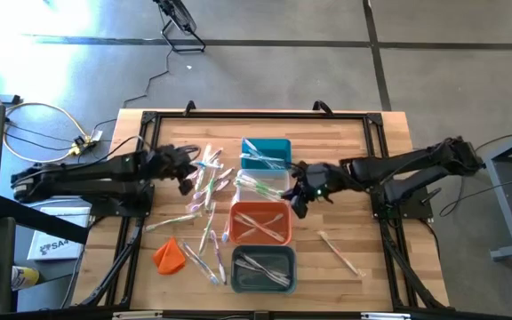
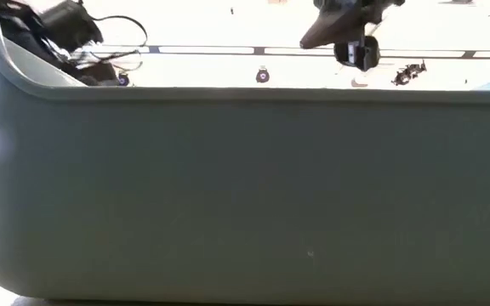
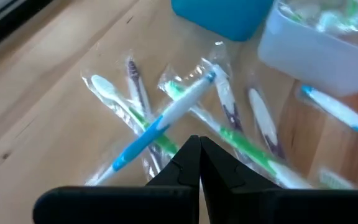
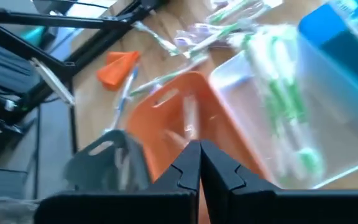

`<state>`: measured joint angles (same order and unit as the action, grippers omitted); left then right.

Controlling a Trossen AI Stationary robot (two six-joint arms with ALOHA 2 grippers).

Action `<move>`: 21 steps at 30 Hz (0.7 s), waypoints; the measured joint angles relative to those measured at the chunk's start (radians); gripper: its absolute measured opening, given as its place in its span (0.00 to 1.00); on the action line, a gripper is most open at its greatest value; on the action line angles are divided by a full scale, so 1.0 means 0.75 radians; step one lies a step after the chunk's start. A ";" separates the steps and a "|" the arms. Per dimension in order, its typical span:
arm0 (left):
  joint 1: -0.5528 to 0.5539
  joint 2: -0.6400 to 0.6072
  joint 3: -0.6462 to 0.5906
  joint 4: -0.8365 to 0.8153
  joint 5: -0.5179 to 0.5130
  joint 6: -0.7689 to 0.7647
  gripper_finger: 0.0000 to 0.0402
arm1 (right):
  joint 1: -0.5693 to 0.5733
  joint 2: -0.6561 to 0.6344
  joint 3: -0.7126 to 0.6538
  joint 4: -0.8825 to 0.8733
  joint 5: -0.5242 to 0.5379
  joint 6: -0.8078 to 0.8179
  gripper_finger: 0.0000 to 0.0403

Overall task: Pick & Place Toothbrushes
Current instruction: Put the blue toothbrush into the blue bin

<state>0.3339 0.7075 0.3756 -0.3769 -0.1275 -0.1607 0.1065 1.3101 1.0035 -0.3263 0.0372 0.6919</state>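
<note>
On the wooden worktop (image 1: 345,160) four bins stand in a row, and the orange bin (image 1: 260,222) serves as the landmark. Beyond it stands the clear bin (image 1: 265,185) and then the teal bin (image 1: 266,153); on its near side stands the grey bin (image 1: 263,269). Each of the four holds some toothbrushes.

The loose heap of wrapped toothbrushes (image 1: 204,191) lies to the left of the orange bin, spreading from beside the teal bin down toward an orange cloth lump (image 1: 169,255) that rests left of the grey bin. One more toothbrush (image 1: 339,252) lies alone on the boards to the right of the orange bin.

The left end effector (image 1: 186,177) is over the far part of that heap, left of the clear bin, its fingers (image 3: 188,163) pressed together with nothing between them. The right end effector (image 1: 297,197) is at the orange bin's far right corner, beside the clear bin, fingers (image 4: 191,163) likewise closed and holding nothing.
</note>
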 joint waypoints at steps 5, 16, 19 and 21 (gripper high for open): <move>0.176 0.082 0.000 0.133 0.219 0.075 0.00 | -0.121 -0.032 0.004 -0.016 -0.089 -0.119 0.00; 0.296 0.105 0.124 0.002 0.362 0.354 0.00 | -0.238 -0.036 0.002 -0.031 -0.199 -0.263 0.00; 0.297 0.160 0.219 -0.055 0.346 0.442 0.00 | -0.256 -0.036 0.002 -0.032 -0.203 -0.266 0.00; 0.297 0.217 0.273 -0.061 0.313 0.489 0.00 | -0.263 -0.036 0.002 -0.033 -0.203 -0.266 0.00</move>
<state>0.5564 0.8703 0.5803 -0.4229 0.1075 0.2058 -0.0904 1.2831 1.0046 -0.3508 -0.1150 0.4923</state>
